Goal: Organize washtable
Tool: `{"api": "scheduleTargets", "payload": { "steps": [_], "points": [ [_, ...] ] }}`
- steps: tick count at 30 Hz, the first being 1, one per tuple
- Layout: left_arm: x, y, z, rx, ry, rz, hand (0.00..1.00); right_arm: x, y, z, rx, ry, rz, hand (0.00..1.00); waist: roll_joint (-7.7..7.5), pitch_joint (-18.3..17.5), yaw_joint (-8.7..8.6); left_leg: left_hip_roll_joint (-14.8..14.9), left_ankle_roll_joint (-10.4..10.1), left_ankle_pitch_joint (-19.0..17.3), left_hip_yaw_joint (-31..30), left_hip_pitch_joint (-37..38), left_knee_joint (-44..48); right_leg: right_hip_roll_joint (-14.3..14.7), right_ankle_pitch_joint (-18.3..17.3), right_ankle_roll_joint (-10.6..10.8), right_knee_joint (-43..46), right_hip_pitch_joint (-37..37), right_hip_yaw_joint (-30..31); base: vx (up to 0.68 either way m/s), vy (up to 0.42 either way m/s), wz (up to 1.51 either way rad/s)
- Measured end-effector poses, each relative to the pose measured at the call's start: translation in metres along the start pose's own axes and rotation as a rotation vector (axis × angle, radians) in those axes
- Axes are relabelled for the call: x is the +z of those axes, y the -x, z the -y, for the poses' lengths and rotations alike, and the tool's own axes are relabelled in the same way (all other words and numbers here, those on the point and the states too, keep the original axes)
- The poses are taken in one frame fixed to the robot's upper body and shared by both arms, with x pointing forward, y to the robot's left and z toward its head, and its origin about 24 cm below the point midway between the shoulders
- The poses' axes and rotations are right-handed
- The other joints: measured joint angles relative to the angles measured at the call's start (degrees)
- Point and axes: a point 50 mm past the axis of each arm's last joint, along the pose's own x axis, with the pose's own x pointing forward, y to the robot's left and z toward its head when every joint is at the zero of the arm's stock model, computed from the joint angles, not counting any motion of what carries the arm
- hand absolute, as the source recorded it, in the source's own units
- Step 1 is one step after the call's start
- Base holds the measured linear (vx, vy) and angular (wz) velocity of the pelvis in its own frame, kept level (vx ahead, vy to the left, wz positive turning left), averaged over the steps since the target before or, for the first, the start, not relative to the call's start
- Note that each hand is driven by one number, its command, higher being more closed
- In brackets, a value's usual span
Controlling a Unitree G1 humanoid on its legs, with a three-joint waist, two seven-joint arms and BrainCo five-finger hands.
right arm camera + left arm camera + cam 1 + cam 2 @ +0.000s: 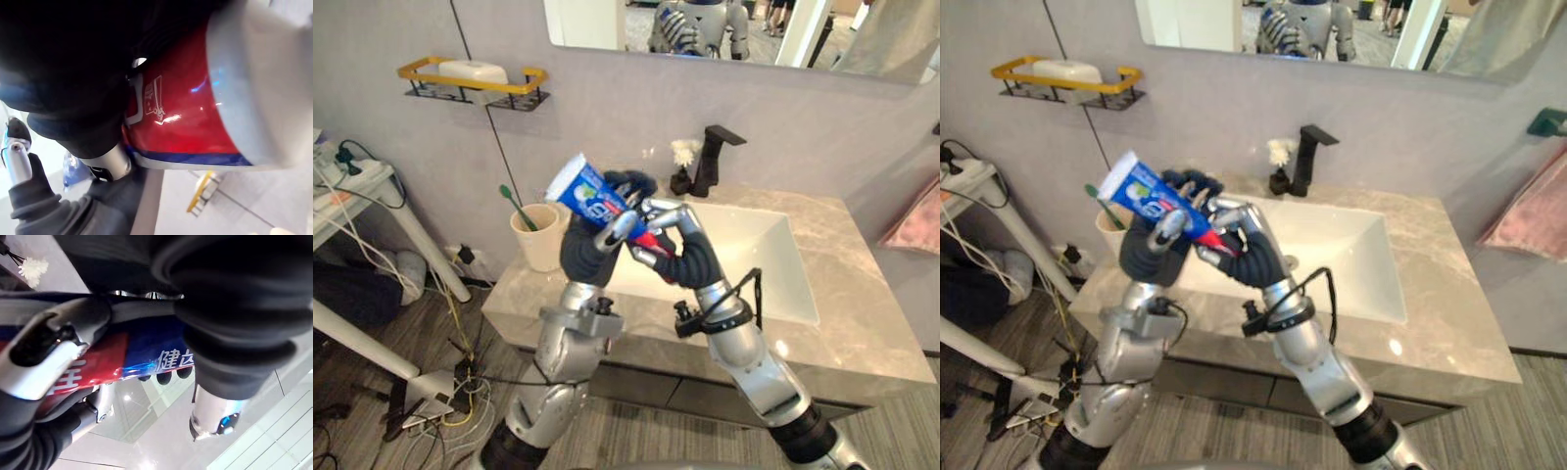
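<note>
Both arms are raised from below, forearms angled up and inward, so the two hands meet above the front edge of the counter (862, 323), before the left part of the sink (759, 245).

Left hand (585, 250): held upright, dark cover toward the camera. Its fingers are curled round the middle of the toothpaste tube (592, 199), with the thumb laid across the tube's face. The left wrist view confirms that fingers and thumb press on the blue and red print.

Right hand (685, 257): tilted toward the left hand and closed round the tube's lower, red end. The right wrist view shows the red surface tight against the fingers (254, 83).

Toothpaste tube: held in the air clear of the counter, gripped by both hands. It is tilted, with the flat white-edged end up and toward the robot's left and the red end down toward the right hand. Its cap end is hidden inside the grasp.

Surroundings: a cream cup (540, 247) holding a green toothbrush (517, 208) stands on the counter's left corner, just behind the left hand. A black faucet (713, 157) stands behind the sink.
</note>
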Motion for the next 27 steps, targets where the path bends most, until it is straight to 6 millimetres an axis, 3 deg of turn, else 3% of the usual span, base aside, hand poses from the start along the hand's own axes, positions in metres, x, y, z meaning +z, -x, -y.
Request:
{"api": "scheduleTargets", "payload": {
  "steps": [14, 15, 27],
  "points": [
    [-0.0012, 0.0, -0.0028, 0.027, 0.013, -0.007, 1.0, -0.0039, 0.0022, -0.0065, 0.039, -0.007, -0.013, 1.0, -0.16, -0.4, -0.73, 0.01, 0.03, 0.02, 0.27, 0.06, -0.07, -0.06, 0.03, -0.01, 0.12, -0.15, 0.18, 0.0, 0.003, -0.01],
    [-0.0012, 0.0, -0.0029, 0.027, 0.013, -0.006, 1.0, -0.004, 0.0022, -0.0066, 0.039, -0.006, -0.014, 0.0, -0.17, -0.41, -1.08, 0.01, 0.03, 0.02, 0.28, 0.06, -0.08, -0.06, 0.03, -0.01, 0.12, -0.15, 0.19, 0.0, 0.0, 0.0],
    [-0.0004, -0.0064, -0.0036, 0.029, -0.005, 0.006, 1.0, -0.0077, 0.0011, 0.0, -0.024, 0.005, -0.029, 0.0, -0.17, -0.41, -1.53, 0.14, 0.03, 0.0, 1.79, 0.7, -0.26, -0.04, 0.42, -0.1, 0.13, -0.48, 1.82, -0.02, 0.014, -0.06]
  ]
}}
